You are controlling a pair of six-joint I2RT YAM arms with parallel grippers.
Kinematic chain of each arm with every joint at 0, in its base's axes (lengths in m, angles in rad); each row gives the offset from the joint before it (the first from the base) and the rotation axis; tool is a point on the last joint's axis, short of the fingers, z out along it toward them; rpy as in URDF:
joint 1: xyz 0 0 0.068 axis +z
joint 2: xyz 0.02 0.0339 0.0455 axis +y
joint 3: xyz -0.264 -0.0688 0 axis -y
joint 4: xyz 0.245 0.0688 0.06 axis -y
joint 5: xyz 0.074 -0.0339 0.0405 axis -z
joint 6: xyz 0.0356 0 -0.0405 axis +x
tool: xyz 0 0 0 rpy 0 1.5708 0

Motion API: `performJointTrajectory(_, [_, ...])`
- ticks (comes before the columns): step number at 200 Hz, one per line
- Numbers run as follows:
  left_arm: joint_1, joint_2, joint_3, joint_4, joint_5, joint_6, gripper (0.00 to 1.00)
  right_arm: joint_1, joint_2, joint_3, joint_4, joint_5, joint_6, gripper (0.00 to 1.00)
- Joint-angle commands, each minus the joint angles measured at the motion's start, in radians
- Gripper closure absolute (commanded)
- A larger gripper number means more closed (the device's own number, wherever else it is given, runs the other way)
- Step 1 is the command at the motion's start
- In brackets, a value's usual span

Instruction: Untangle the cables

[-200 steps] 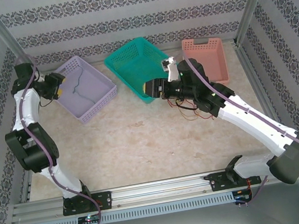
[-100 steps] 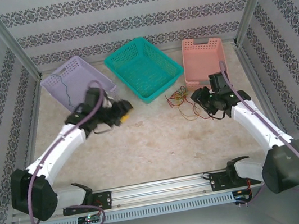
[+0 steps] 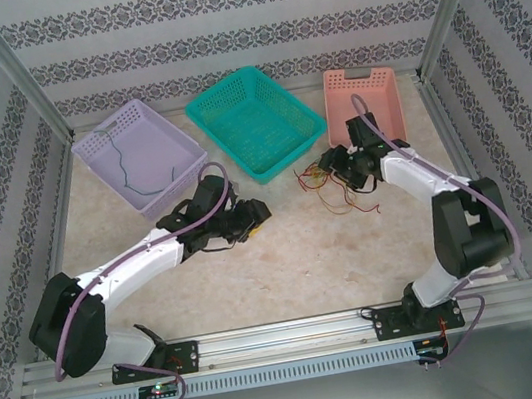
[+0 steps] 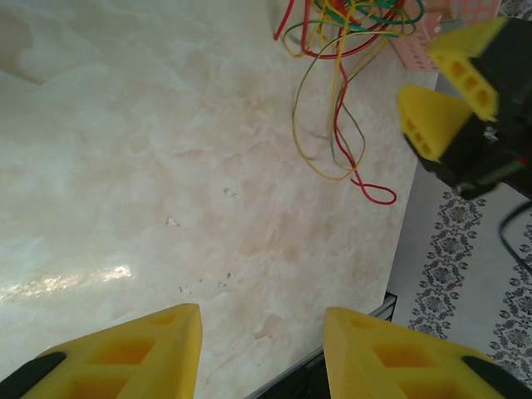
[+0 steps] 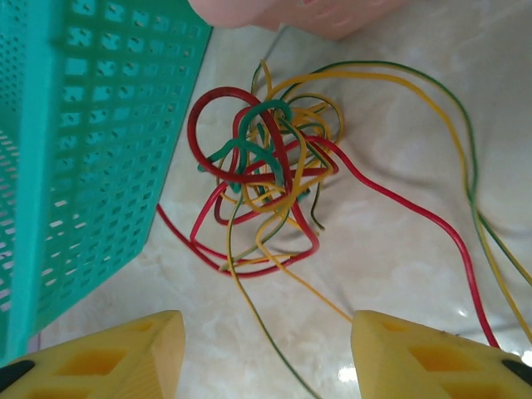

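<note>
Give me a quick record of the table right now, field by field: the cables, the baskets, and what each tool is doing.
cables: red, yellow and green tangle on the table
teal basket: right beside the tangle
pink basket: just behind the tangle
purple basket: one dark cable inside
left tool: open, holding nothing, short of the tangle
right tool: open, holding nothing, facing the tangle
status: not yet untangled

Bare table (image 3: 295, 256) between arms wide open. Teal basket (image 3: 254, 120) and pink basket (image 3: 365, 108) crowd cables (image 3: 315, 177) from behind; near side free for approach.
</note>
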Motion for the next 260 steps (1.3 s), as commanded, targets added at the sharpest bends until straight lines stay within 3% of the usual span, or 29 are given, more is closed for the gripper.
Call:
performJointTrajectory(1, [-0.011, -0.008, 0.036, 0.022, -0.021, 0.020, 0.57, 0.048, 0.057, 0.038, 0.035, 0.018, -0.026, 0.44])
performJointTrajectory(48, [-0.011, -0.077, -0.005, 0.004, -0.036, 0.019, 0.58, 0.082, 0.136, 0.051, 0.039, 0.134, 0.006, 0.50])
performJointTrajectory(79, [-0.012, -0.119, -0.031, -0.015, -0.042, 0.018, 0.59, 0.071, 0.192, 0.065, 0.043, 0.131, -0.024, 0.53])
performJointTrajectory(93, [-0.011, -0.137, -0.040, -0.029, -0.052, 0.020, 0.59, 0.076, 0.218, 0.076, 0.056, 0.086, -0.035, 0.64])
performJointTrajectory(108, [-0.009, -0.155, -0.043, -0.051, -0.062, 0.026, 0.60, 0.101, 0.207, 0.076, 0.055, 0.076, -0.055, 0.85])
performJointTrajectory(126, [-0.009, -0.171, -0.044, -0.077, -0.072, 0.033, 0.61, 0.149, 0.155, 0.054, 0.049, 0.083, -0.094, 1.00])
performJointTrajectory(164, [-0.002, -0.213, -0.077, -0.147, -0.138, 0.013, 0.64, 0.280, 0.043, -0.021, 0.076, -0.009, -0.190, 1.00])
performJointTrajectory(215, [0.040, -0.278, -0.141, -0.170, -0.190, -0.032, 0.64, 0.541, 0.049, -0.007, 0.062, -0.099, -0.267, 1.00])
performJointTrajectory(248, [0.047, -0.298, -0.190, -0.157, -0.205, -0.071, 0.62, 0.575, 0.112, 0.026, 0.033, -0.095, -0.274, 1.00])
performJointTrajectory(260, [0.049, -0.306, -0.203, -0.149, -0.202, -0.076, 0.61, 0.570, 0.101, 0.029, 0.013, -0.096, -0.282, 0.87])
